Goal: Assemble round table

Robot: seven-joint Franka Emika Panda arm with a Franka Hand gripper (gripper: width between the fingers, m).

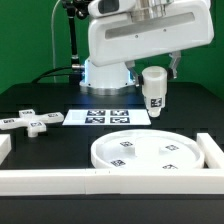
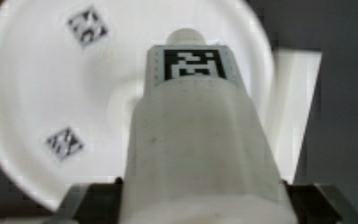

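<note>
Arm (image 1: 120, 40): white Panda, reached in from the back of the black table (image 1: 40, 95).
Border bars (image 1: 60, 180): long white bars; one ran along the near edge, another stood just beside the disc on the exterior view's right.
Round tabletop disc (image 1: 150, 150) (image 2: 69, 90): lay flat with its tags facing up, near the front and towards the exterior view's right.
Marker board (image 1: 108, 117): flat on the table behind the disc.
Cross-shaped piece (image 1: 30, 121): lay on the table at the exterior view's left, well apart from the disc.
Cylinder leg (image 1: 153, 88) (image 2: 202, 130): upright, clear of the disc, above its far rim; the wrist view showed the disc beyond its tagged end.
Gripper (image 1: 154, 70) (image 2: 202, 195): fingers clamped on the leg's upper part, one on each side.
</note>
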